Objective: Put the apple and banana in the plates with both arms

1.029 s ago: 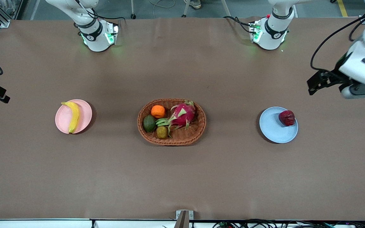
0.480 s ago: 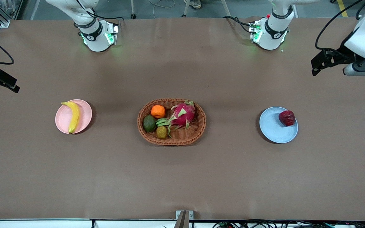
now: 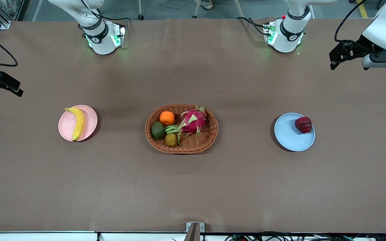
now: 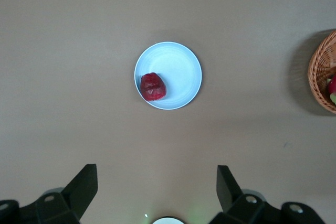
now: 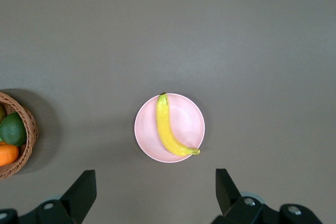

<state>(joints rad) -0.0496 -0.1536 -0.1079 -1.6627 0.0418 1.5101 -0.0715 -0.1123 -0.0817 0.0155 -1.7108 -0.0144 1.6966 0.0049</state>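
The yellow banana lies across the pale pink plate toward the right arm's end of the table. The dark red apple sits at the rim of the light blue plate toward the left arm's end. My left gripper hangs open and empty, high over bare table at its end. In the left wrist view the gripper looks down on the apple and blue plate. My right gripper is open and empty over the table's end. In the right wrist view the gripper sees the banana and pink plate.
An oval woven basket stands mid-table between the plates, holding a pink dragon fruit, an orange, an avocado and a kiwi. The basket's edge shows as basket and basket in the wrist views.
Both grippers have moved toward the bases' side, staying open. The banana and apple have not moved.
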